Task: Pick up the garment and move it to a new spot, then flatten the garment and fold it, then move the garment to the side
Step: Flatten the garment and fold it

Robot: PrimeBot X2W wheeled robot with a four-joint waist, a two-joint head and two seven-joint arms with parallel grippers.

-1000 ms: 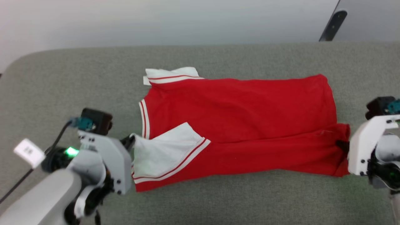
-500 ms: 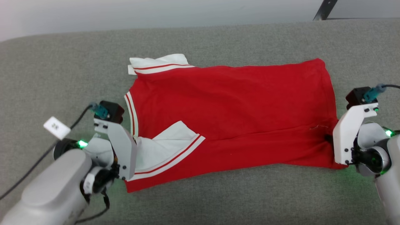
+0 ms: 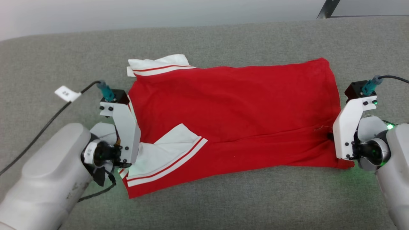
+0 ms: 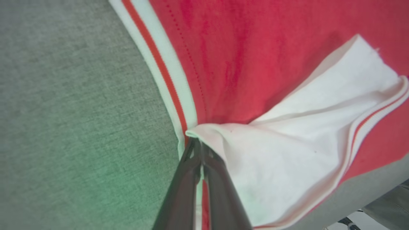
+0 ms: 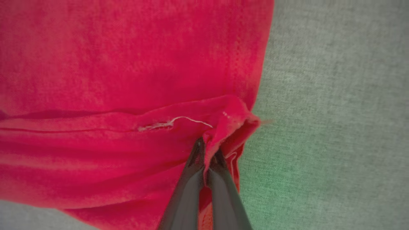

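The left hand (image 4: 198, 145) clamps the white sleeve (image 4: 287, 153) of the garment (image 3: 230, 108) at 9 o'clock; the right hand (image 5: 207, 147) pinches its hem (image 5: 238, 118) at 3 o'clock.

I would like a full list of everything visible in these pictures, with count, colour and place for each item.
Soft-fabric T-shirt: one, bright red with white striped-trim sleeves, spread mid-cushion, near edge folded over.
Woven fabric cushion: one, grey, beneath the T-shirt.
Paper label: one, white, on the left cable.
Cables: two, black, one at each wrist.
Slanted bar: one, dark, top right, beyond the cushion.
Left gripper: one, dark fingers, shut on the near white sleeve.
Right gripper: one, dark fingers, shut on the folded red hem.
Forearms: two, pale grey, lower corners of the head view.
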